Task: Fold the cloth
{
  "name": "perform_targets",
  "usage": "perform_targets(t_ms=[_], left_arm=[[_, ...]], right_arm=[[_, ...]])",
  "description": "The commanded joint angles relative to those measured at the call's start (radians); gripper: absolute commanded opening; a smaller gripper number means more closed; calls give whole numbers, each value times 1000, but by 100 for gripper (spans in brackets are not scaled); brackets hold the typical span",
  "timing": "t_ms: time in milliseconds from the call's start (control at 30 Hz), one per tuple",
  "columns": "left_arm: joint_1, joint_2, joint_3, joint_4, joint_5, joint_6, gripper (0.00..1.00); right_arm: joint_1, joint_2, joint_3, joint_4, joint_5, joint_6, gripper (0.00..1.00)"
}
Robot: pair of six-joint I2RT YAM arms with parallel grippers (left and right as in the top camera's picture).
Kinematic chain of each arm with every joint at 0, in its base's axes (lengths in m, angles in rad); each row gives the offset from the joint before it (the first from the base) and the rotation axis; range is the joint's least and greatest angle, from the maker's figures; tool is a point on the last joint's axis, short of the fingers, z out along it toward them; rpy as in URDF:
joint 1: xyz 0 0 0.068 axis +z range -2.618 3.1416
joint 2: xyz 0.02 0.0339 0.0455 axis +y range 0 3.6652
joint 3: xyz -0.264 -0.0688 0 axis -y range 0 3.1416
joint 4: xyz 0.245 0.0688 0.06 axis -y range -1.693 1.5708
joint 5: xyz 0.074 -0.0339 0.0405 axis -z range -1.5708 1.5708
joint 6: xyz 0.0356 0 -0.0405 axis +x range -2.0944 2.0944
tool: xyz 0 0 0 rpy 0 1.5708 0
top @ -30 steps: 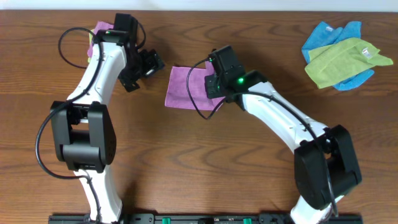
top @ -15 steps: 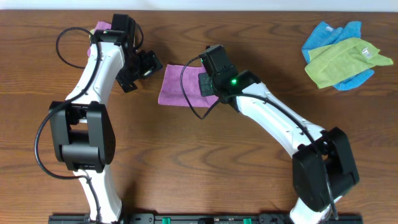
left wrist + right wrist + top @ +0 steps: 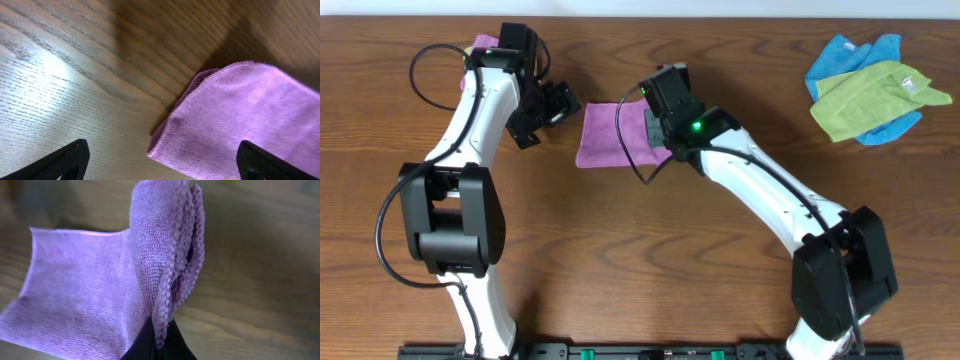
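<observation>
The purple cloth [image 3: 608, 135] lies on the table between the two arms; its white tag does not show. My right gripper [image 3: 657, 128] is shut on the cloth's right edge and lifts it. In the right wrist view the bunched, doubled edge [image 3: 167, 255] stands up from the closed gripper [image 3: 159, 341], and the rest of the cloth [image 3: 80, 300] spreads to the left. My left gripper [image 3: 560, 104] is open and empty just left of the cloth. In the left wrist view the cloth's near corner [image 3: 235, 120] lies ahead of the gripper [image 3: 162, 167], between its spread fingertips [image 3: 65, 160].
A second purple cloth [image 3: 480, 48] shows partly under the left arm at the back left. A lime-green cloth [image 3: 875, 98] lies on a blue cloth [image 3: 845, 55] at the back right. The table's far edge runs close behind the arms.
My right gripper has moved up and slightly back with the cloth's edge, shifting the cloth toward the left gripper. The left arm has barely moved.
</observation>
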Motion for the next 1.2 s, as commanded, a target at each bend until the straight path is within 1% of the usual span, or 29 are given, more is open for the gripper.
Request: perform_targets(t_ms=[0, 100, 200, 333, 400, 500, 633, 833, 933, 1167], left_arm=[[5, -32, -3, -17, 32, 21, 95], [-17, -32, -4, -7, 66, 28, 95], [-55, -29, -4, 16, 61, 74, 95], [-107, -19, -5, 30, 55, 80, 95], [-137, -10, -5, 34, 56, 80, 95], [-169, 13, -6, 33, 60, 80, 95], [-176, 40, -6, 34, 59, 80, 95], [-184, 85, -8, 77, 75, 80, 95], [-197, 99, -8, 93, 101, 71, 95], [-211, 100, -8, 103, 103, 58, 95]], right_arm=[[7, 0, 24, 3, 25, 15, 1], [7, 0, 24, 4, 25, 22, 2], [7, 0, 24, 4, 25, 34, 2], [7, 0, 24, -6, 26, 32, 1], [3, 0, 24, -27, 30, 33, 1], [-14, 0, 24, -79, 95, 63, 1], [-58, 0, 24, -125, 101, 109, 1], [-109, -5, 24, -134, 101, 138, 2], [-113, -5, 24, -135, 98, 137, 1], [-102, -5, 24, -127, 32, 148, 2]])
